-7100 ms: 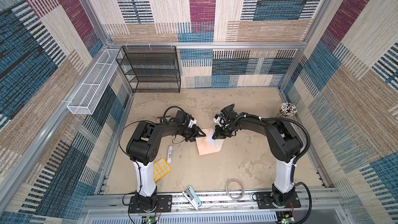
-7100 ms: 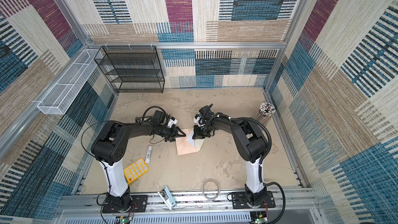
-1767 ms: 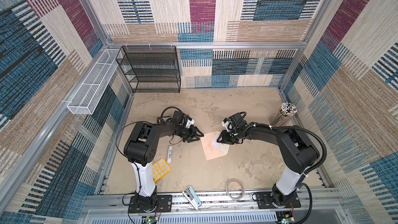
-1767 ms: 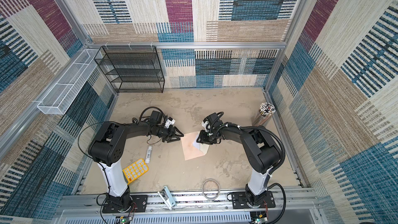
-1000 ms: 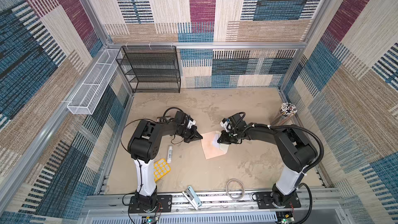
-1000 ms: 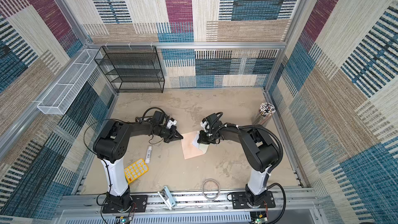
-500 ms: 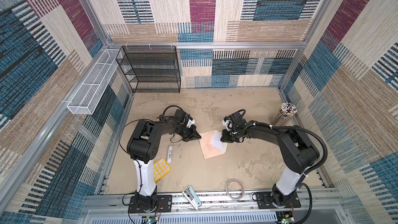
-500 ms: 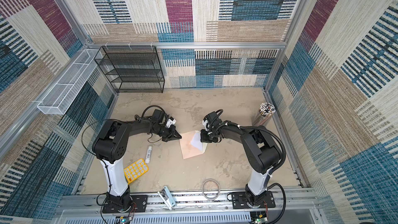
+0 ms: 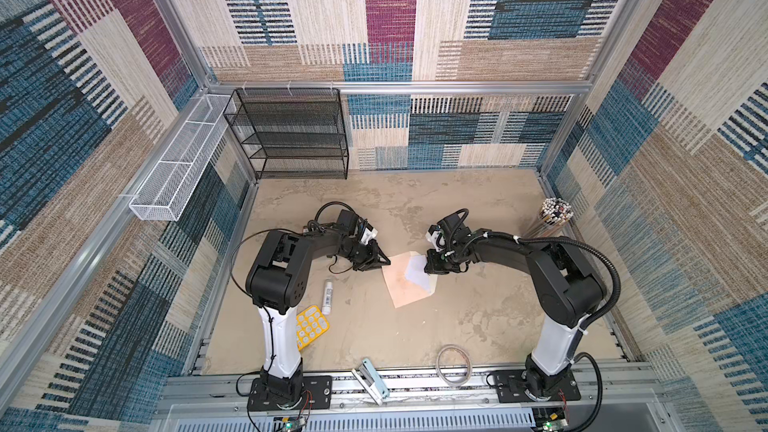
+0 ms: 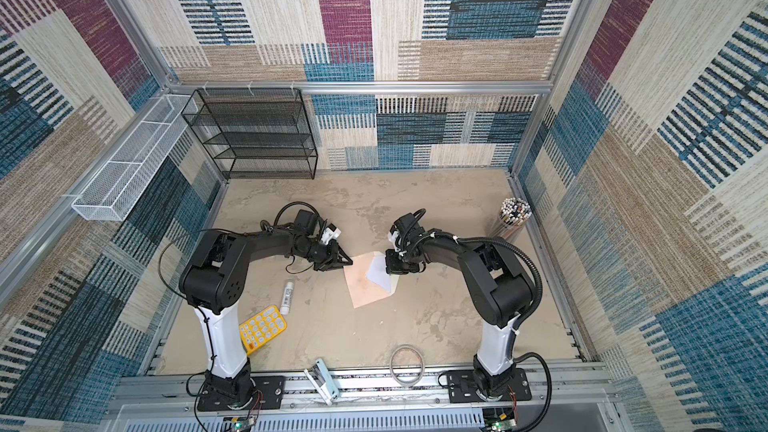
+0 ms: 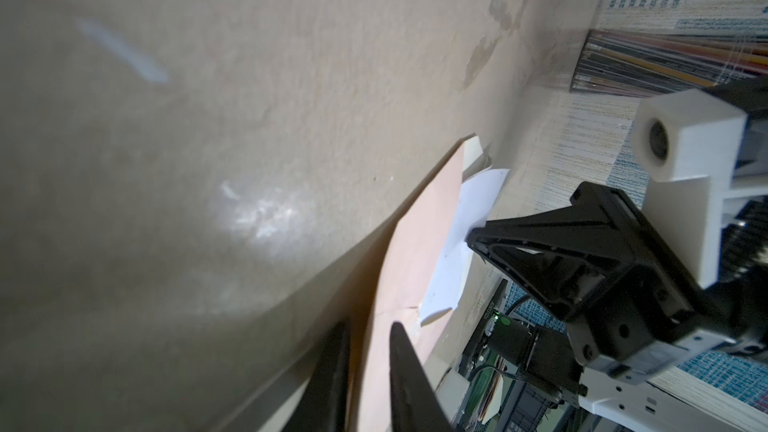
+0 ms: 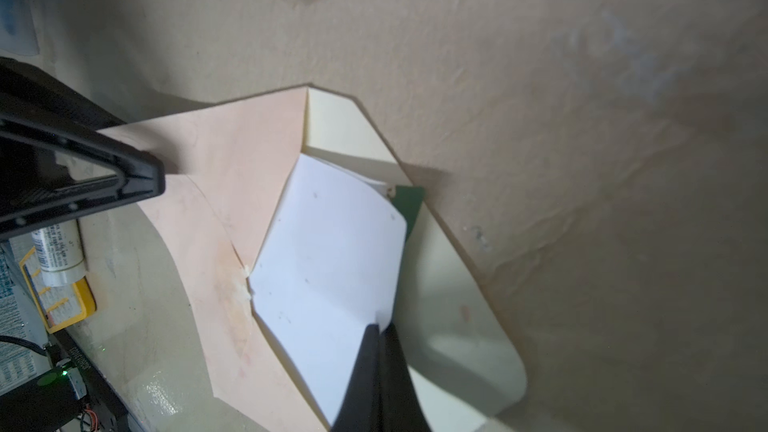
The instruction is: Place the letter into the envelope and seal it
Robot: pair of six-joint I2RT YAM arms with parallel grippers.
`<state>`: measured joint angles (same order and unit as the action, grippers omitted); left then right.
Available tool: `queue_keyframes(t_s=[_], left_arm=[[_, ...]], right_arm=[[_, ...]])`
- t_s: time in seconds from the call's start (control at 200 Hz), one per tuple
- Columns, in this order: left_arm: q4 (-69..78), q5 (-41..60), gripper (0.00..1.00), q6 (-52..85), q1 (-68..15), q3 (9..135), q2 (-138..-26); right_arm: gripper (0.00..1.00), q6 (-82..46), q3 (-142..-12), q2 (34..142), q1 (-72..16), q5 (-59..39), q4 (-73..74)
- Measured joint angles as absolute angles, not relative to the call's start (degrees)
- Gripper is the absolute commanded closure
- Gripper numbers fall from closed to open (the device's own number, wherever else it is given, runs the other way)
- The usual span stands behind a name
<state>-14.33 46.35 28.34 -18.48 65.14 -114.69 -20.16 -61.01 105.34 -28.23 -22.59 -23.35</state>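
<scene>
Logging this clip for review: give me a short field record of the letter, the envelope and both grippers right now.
letter: partly inside the envelope, white end and green corner sticking out
envelope: flat on the table, cream flap open
right gripper: shut on the letter's edge
left gripper: jaws slightly apart at the envelope's edge
seal: not yet done

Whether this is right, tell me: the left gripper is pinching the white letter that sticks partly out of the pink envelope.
Wrong arm. The right gripper is pinching the white letter that sticks partly out of the pink envelope, as the right wrist view shows.
</scene>
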Motion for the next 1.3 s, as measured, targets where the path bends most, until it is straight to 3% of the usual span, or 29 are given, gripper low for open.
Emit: queue_keyframes(t_s=[0.125,0.316,0.621,0.771,1.302], left_arm=[[-14.1,46.6,0.90,28.3,-18.5,65.1,-115.2],[-13.7,46.9,0.88,28.3,-18.5,66.2,-116.2],[-9.7,50.5,0.66,29.0,-18.5,66.2,-117.3],[-7.2,52.2,0.63,30.2,-18.5,66.2,-117.8],[-8.6,54.0,0.71,30.9,-18.8,73.4,-123.0]], right_arm=[[1.00,-19.9,-61.8,106.1,-28.3,-23.5,-23.4],[1.00,-19.4,-62.4,106.6,-28.4,-23.9,-23.4],[1.00,-19.0,-62.4,106.6,-28.4,-24.1,-23.4],[1.00,-18.6,-62.3,106.6,-28.4,-24.6,-23.4],[1.00,-17.1,-62.2,106.5,-28.4,-27.5,-23.6]])
